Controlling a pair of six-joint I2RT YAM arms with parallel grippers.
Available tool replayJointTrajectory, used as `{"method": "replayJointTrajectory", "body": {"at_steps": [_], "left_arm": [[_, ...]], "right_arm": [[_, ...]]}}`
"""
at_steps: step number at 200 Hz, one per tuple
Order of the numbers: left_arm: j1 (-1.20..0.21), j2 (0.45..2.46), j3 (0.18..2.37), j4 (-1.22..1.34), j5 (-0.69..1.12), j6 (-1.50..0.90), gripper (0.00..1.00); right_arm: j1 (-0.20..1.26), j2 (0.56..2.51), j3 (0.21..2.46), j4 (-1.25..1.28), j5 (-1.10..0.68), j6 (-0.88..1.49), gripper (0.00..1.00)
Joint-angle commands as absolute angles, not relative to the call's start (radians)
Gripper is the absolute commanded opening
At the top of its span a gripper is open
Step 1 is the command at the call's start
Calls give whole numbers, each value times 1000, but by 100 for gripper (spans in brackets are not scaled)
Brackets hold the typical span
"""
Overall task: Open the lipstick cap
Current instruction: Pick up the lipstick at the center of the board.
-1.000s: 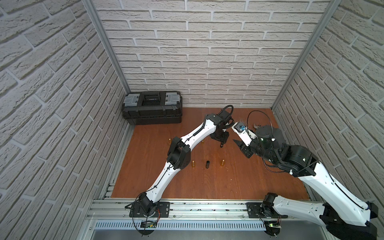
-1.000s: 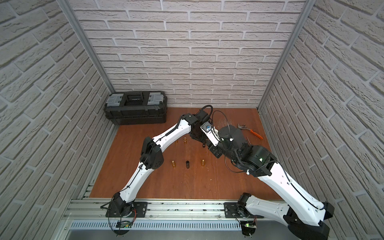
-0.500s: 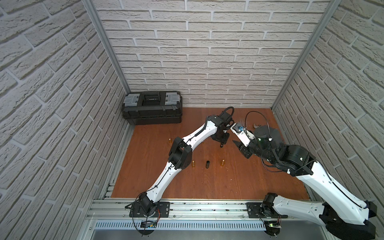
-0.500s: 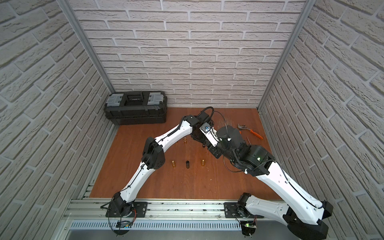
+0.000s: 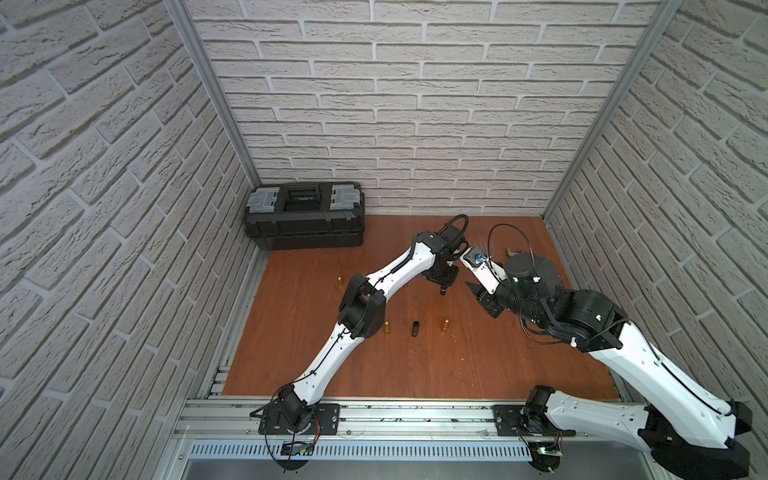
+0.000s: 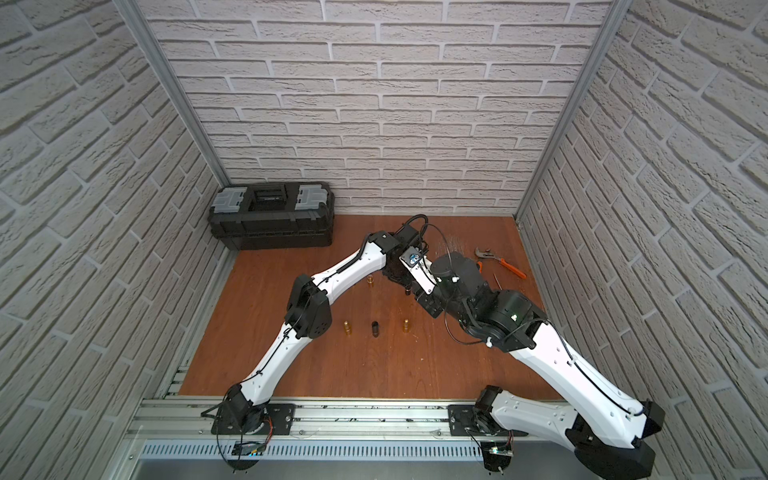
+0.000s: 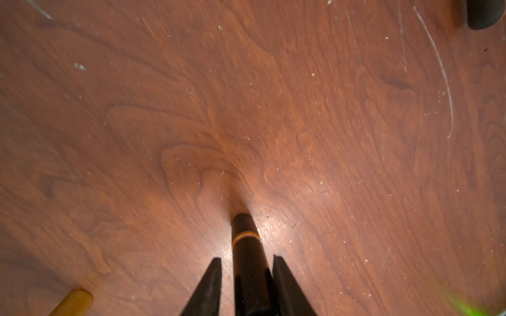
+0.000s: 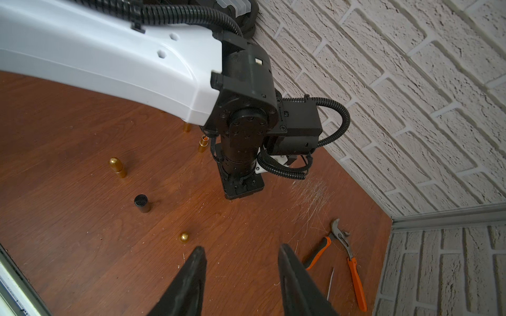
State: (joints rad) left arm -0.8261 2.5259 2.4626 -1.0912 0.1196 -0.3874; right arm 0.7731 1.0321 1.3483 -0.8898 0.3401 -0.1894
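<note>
The lipstick (image 7: pixel 248 262) is cut off at its near end in the left wrist view. It stands on the wooden table (image 7: pixel 246 109) between the fingers of the left gripper (image 7: pixel 246 257); whether they pinch it is unclear. The right gripper (image 8: pixel 242 253) gapes empty nearby. The closed toolbox (image 5: pixel 305 220) hides its contents.

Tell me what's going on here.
The left gripper is set over a black lipstick that stands upright on the table, with one jaw on either side of it. Whether the jaws actually pinch it is unclear. The lipstick looks closed, its cap not yet off. The right gripper hovers nearby, open and empty.
</note>
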Motion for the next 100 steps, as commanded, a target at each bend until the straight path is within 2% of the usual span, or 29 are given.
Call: {"method": "replayJointTrajectory", "body": {"at_steps": [1,25,49,100], "left_arm": [[-831,2528,2484,-1095,110,-379,24],[-831,2525,2485,-1101,109,-379,14],[-831,2507,2483,-1112,105,-384,8],[-790,2387,2441,-1117,152,-428,7]], "right_arm": [[767,1033,1338,-868,346,-172,45],[768,1041,1338,-870,344,-170,45],[767,1042,1333,-864,334,-166,45],[767,1044,1315,-823,283,-161,45]]}}
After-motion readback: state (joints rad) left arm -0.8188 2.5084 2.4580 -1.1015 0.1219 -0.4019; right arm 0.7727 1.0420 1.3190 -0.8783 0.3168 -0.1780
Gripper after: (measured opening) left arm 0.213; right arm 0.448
